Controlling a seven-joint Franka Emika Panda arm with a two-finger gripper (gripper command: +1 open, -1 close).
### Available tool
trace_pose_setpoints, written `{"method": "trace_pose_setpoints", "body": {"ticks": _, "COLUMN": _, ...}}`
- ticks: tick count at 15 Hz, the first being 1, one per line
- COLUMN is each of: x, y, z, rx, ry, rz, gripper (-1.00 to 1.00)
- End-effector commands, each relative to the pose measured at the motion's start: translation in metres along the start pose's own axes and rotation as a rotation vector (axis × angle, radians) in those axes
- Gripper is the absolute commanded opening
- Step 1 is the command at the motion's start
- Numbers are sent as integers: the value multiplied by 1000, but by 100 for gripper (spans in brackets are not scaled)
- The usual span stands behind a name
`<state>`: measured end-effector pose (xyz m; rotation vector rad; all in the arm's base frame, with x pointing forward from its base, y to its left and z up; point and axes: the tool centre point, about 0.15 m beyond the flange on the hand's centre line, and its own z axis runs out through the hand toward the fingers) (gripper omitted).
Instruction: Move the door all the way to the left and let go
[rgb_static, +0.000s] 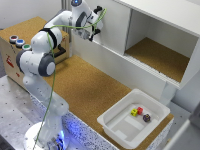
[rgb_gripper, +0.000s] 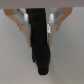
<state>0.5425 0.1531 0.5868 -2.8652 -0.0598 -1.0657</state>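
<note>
The door sits at the cabinet's end toward the exterior view's left, covering that half and leaving the other half open onto its cork floor. The gripper is up against the door face; in the wrist view its two pale fingers straddle a dark vertical bar, judged to be the door handle, with the jaws narrow and seemingly pinching it, though blur leaves actual contact unconfirmed. Judged stage: door at or near end of travel, release pending. Risks: if the jaws open while the arm is pressing sideways, the door may rebound along its track; pulling away before opening fully could drag the panel back. The door's far edge is hidden behind the arm, so whether it has reached its stop cannot be told. A white bin with three small blocks stands at the worktop's near corner, well apart; a button box sits at the far-left corner, its labels unreadable.
</note>
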Motion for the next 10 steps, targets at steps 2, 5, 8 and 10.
{"method": "trace_pose_setpoints", "body": {"ticks": 2, "x": -76, "y": -99, "z": -67, "rx": -186, "ry": 40, "rz": 6, "gripper": 100}}
{"method": "trace_pose_setpoints", "body": {"ticks": 5, "x": -95, "y": -87, "z": -92, "rx": -243, "ry": 36, "rz": 37, "gripper": 100}}
{"method": "trace_pose_setpoints", "body": {"ticks": 8, "x": -109, "y": -83, "z": -100, "rx": -262, "ry": 17, "rz": 48, "gripper": 100}}
{"method": "trace_pose_setpoints", "body": {"ticks": 10, "x": -115, "y": -78, "z": -95, "rx": -267, "ry": -16, "rz": 86, "gripper": 100}}
